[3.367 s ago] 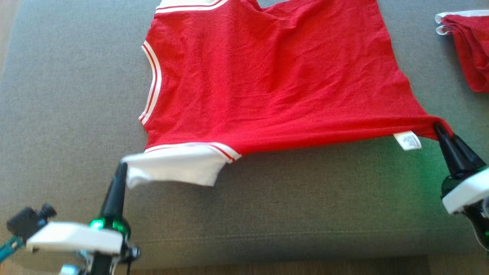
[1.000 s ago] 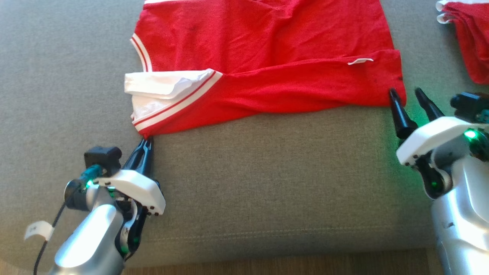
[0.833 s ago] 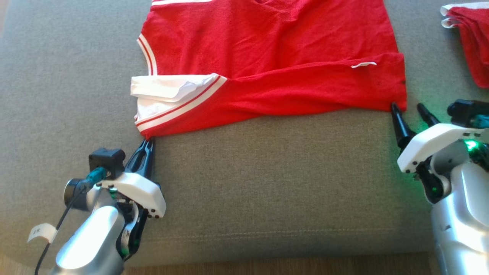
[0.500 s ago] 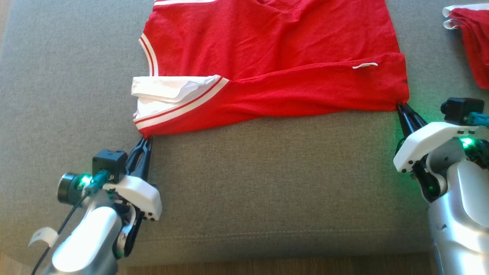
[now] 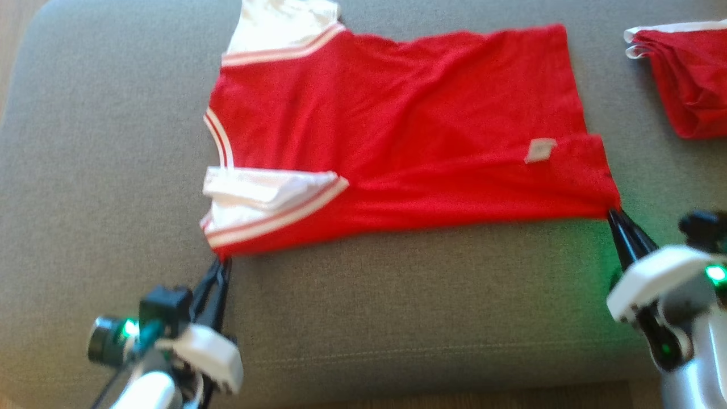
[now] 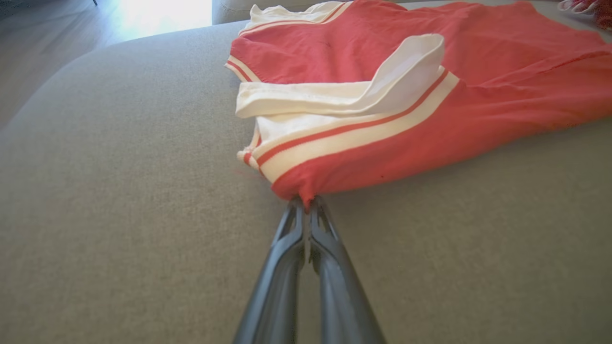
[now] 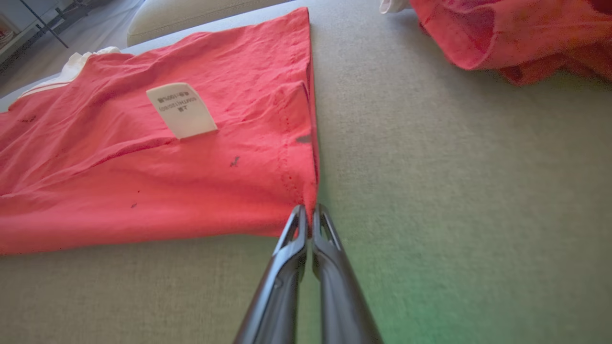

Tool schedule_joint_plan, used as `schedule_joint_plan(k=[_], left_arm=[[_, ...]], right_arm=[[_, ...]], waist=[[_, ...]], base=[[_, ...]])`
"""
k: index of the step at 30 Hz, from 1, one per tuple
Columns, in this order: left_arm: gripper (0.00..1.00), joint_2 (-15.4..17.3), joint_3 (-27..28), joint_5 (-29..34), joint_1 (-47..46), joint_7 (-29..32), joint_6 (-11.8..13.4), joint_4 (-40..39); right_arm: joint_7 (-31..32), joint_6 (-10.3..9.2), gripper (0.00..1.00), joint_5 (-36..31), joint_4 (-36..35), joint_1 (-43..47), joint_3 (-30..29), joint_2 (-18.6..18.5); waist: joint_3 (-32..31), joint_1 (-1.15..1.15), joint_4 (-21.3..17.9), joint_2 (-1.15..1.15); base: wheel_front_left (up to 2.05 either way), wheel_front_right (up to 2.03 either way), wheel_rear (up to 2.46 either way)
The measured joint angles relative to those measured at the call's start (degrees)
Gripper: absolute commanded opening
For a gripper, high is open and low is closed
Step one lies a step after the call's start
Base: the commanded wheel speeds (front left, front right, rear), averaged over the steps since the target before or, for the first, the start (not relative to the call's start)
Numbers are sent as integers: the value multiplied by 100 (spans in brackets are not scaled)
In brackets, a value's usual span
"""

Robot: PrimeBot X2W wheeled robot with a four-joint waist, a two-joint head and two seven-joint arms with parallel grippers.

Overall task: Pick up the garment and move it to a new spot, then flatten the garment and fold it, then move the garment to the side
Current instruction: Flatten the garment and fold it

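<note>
The garment is a red shirt with white, red-striped sleeves, lying spread on a grey cushion with its near edge folded over. A white label faces up near its right end. My left gripper is shut on the garment's near left corner, just below the folded white sleeve. My right gripper is shut on the near right corner, beside the label.
Another red and white garment lies bunched at the cushion's far right. Bare grey cushion stretches along the front, with wooden floor past its front and left edges.
My right gripper has gone from open beside the near right corner to shut on it. The left stays shut on its corner. The garment now lies lower in the head view, its far sleeve showing.
</note>
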Motion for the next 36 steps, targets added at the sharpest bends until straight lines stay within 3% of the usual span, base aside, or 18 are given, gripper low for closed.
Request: schedule_joint_plan(k=[14, 15, 16, 17, 18, 19, 25, 30, 36], left_arm=[[0, 264, -41, -355, 1111, 122, 92, -929], [19, 263, -58, -376, 1111, 156, 81, -932], [38, 259, -74, -419, 1112, 197, 40, -929], [51, 260, -110, -441, 1111, 236, 37, -925], [90, 260, -141, -444, 1111, 292, 8, -921], [100, 253, -153, -449, 1112, 323, -13, -924], [100, 259, -51, -794, 1137, 466, -26, -1298], [100, 223, 609, -1516, 1139, 403, -51, -1948], [100, 272, 899, -1497, 362, 482, -1, -1976]], right_arm=[[580, 0, 0, 147, -1168, 1405, -438, 56], [668, 0, 28, 133, -1172, 1403, -436, 76], [750, 0, 80, 102, -1178, 1404, -427, 93], [782, 0, 100, 68, -1201, 1404, -430, 122], [808, 0, 100, 26, -1239, 1404, -436, 149], [808, 0, 100, -48, -1294, 1404, -453, 168], [744, 0, 100, -576, -1857, 1404, -556, 177], [570, 0, 100, -631, -2190, 1354, -369, 315], [193, 0, 100, -909, -2129, 914, 89, 378]], waist=[[-197, 0, 45, 0], [-208, 0, 50, 0], [-221, 0, 53, 0], [-235, 0, 55, 0], [-248, 0, 56, 0], [-258, 0, 55, 0], [-227, 0, 17, 0], [-141, 0, -77, 0], [74, 0, -192, 0]], base=[[0, 0, 0], [0, 0, 0], [0, 0, 0], [0, 0, 0], [0, 0, 0], [0, 0, 0], [0, 0, 0], [0, 0, 0], [0, 0, 0]])
